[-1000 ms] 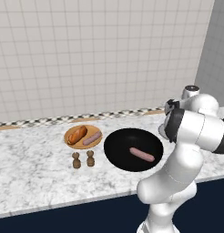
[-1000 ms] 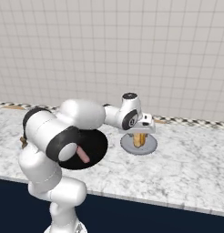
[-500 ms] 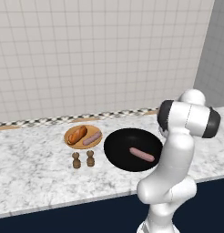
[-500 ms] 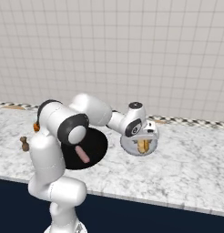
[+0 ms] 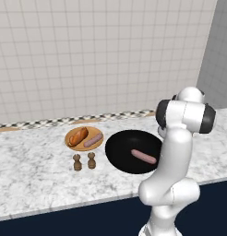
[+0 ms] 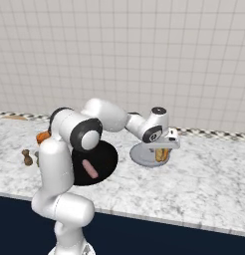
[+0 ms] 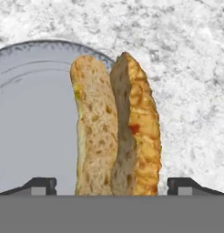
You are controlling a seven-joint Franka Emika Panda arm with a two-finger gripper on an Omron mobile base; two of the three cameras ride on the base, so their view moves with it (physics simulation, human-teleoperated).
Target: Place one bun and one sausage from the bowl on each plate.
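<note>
The black bowl [image 5: 119,146] holds one sausage [image 5: 143,156]. Left of it, the tan wooden plate [image 5: 72,144] carries a bun [image 5: 78,136] and a sausage [image 5: 93,140]. To the right of the bowl [image 6: 107,158], the grey plate [image 6: 141,156] has a split bun [image 6: 162,155] on its right part. My gripper [image 6: 163,148] hangs low over that bun. In the hand view the bun [image 7: 116,132] lies across the grey plate's [image 7: 32,118] rim. My gripper [image 7: 112,184] is open, its fingertips [image 7: 40,184] standing clear of the bun on both sides.
Two small brown shakers [image 5: 84,161] stand in front of the tan plate. The marble counter ends in a front edge [image 5: 87,203] close to the base, and a tiled wall rises behind. Bare counter stretches right of the grey plate [image 6: 209,169].
The hand has come down over the grey plate with the bun. The fingers have spread wider and now stand off the bun, which rests on the plate.
</note>
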